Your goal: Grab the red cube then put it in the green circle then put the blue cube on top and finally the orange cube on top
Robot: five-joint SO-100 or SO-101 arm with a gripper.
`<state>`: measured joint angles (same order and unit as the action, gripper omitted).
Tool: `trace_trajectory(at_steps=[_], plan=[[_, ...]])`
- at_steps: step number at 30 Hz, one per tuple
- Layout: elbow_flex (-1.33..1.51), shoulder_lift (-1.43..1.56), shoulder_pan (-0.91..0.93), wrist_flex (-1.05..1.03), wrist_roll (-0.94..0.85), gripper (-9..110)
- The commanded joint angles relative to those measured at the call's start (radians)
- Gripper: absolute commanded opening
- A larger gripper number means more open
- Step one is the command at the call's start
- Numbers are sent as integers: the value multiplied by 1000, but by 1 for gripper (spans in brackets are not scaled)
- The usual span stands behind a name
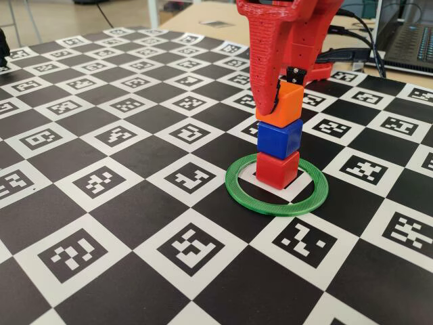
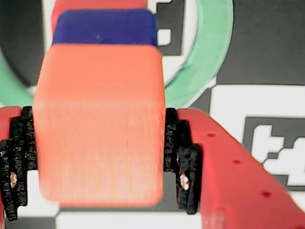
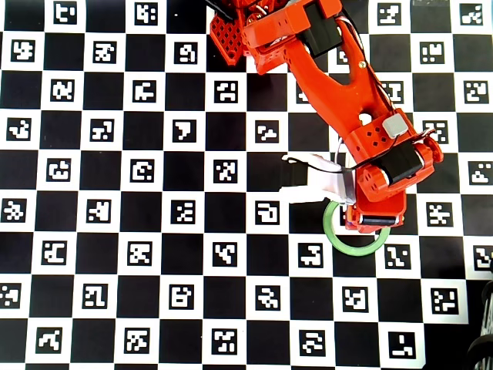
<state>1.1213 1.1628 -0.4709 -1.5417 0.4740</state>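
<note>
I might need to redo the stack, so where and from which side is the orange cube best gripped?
Grip the orange cube on its two opposite side faces, coming from above. It sits atop the blue cube and red cube inside the green circle, so only its sides are free; the gripper already clamps it that way.

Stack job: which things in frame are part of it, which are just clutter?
Job:
- red cube, bottom, inside the green circle
- blue cube, on the red one
- orange cube, on top, pinched by the gripper

Clutter:
- marker board underneath
- laptop and cables beyond the board's far edge
</note>
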Motion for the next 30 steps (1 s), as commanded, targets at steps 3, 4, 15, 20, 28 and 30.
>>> trace_trajectory(at_steps=[3, 4, 15, 20, 28, 30], plan=[[-11, 81, -21, 6, 5, 26], [-11, 83, -25, 5, 5, 27], [-91, 110, -25, -61, 2, 31], [-152, 190, -21, -160, -25, 32], [-64, 434, 78, -209, -127, 28], [-3, 497, 141, -190, -176, 25]])
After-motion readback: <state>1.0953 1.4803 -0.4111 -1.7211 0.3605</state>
